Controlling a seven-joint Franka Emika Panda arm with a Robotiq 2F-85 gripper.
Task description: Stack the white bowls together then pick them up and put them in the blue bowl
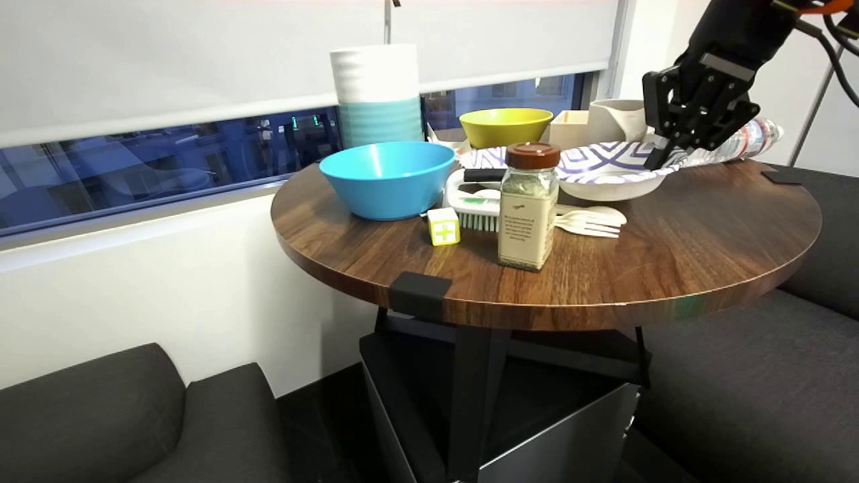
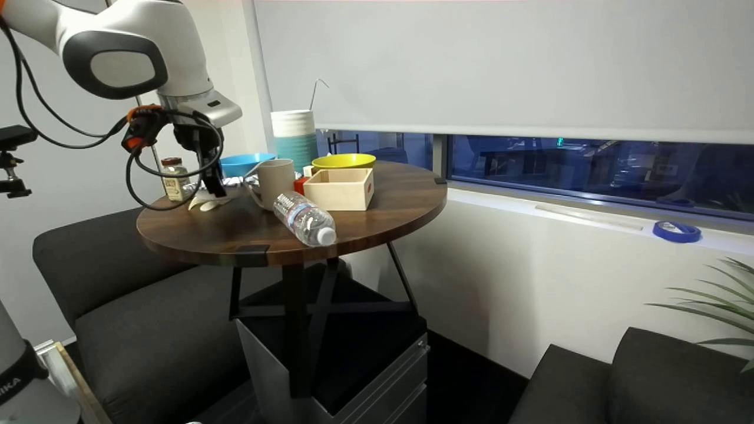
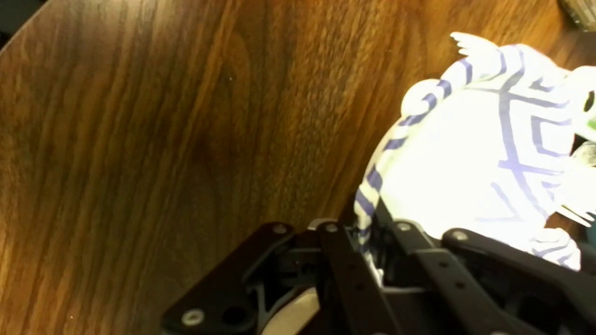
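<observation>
On the wooden table [image 1: 725,228], the gripper [image 3: 365,221] pinches a white bowl [image 1: 607,168] by its rim.
The jaws stand narrow, one inside the wall and one outside, presumably because a thin edge gives the easiest hold. The blue bowl [image 1: 386,194] sits upright and apart, mouth up, which suits it to take the bowls later. More matching pattern shows beyond the jar [image 1: 529,208]; whether any bowls are nested yet, I cannot tell.
</observation>
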